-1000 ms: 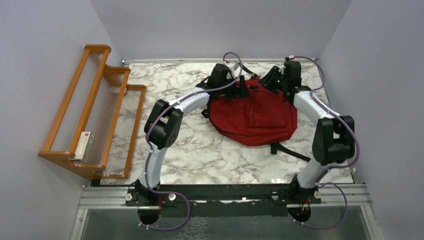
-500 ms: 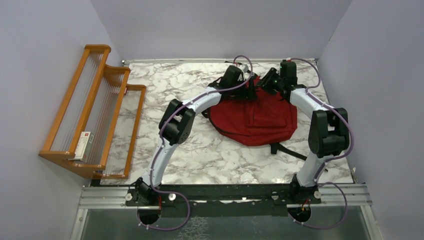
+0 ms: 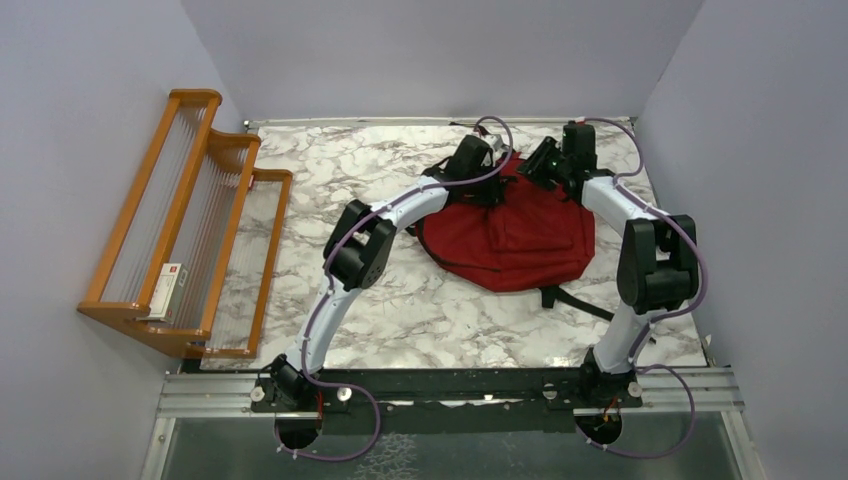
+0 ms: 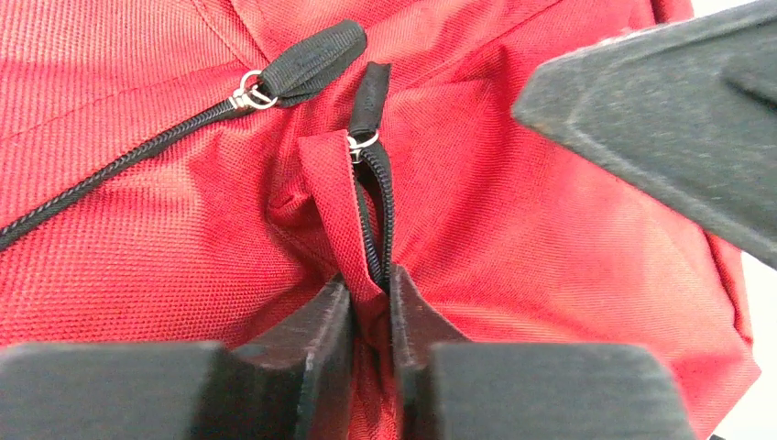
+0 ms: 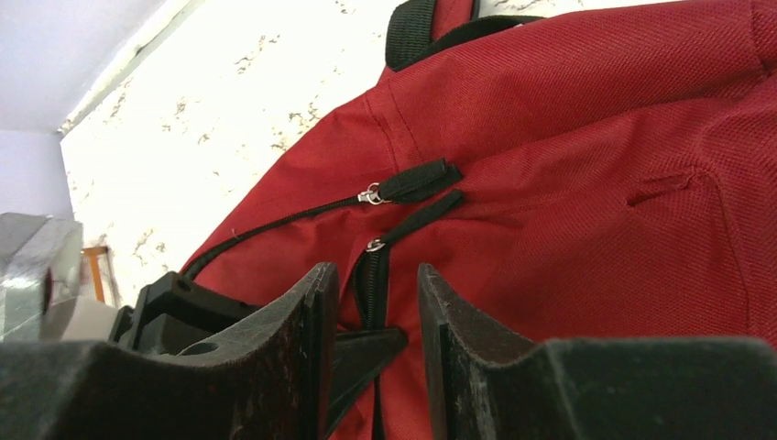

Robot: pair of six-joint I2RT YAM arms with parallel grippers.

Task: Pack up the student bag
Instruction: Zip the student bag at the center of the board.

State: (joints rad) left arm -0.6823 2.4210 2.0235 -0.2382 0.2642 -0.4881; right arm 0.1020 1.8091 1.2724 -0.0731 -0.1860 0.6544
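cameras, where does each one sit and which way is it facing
top external: above and behind the bases, facing down at the table, student bag and rack; both arms show.
left wrist: close over the bag; its left fingers pinch a red fold by the zipper.
right wrist: low, facing along the bag; its right fingers stand apart.
both wrist views share the two zipper pulls.
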